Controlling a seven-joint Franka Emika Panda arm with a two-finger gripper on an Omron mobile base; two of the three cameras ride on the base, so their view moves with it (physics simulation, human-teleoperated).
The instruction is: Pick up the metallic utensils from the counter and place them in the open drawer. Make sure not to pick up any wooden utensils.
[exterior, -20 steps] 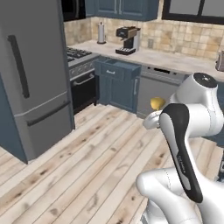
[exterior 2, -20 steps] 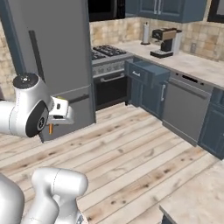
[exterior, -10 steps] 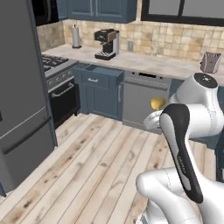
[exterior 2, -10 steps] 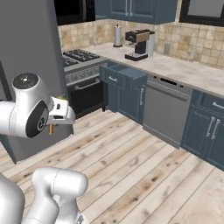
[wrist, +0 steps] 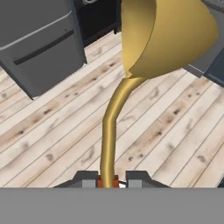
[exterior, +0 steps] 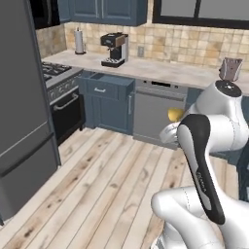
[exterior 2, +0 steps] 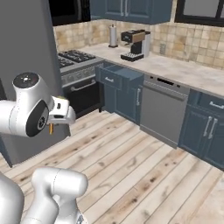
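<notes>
The gripper [wrist: 108, 178] pinched the golden spoon [wrist: 144, 57] by its handle end, bowl raised above the wooden floor [wrist: 157, 127]. The open drawer [exterior: 108, 86] stood far off, below the counter [exterior: 160, 69].

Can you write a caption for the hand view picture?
Pincer shut on the golden spoon, held above the wooden floor.

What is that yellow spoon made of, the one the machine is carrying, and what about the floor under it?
The spoon looks like polished metal, perhaps brass: a golden-yellow, smooth surface with soft sheen on its bowl and curved handle, though a render leaves that open. The pincer is shut on its handle end. The floor looks like pale wooden planks, matte, with visible grain, knots and seams between boards.
</notes>
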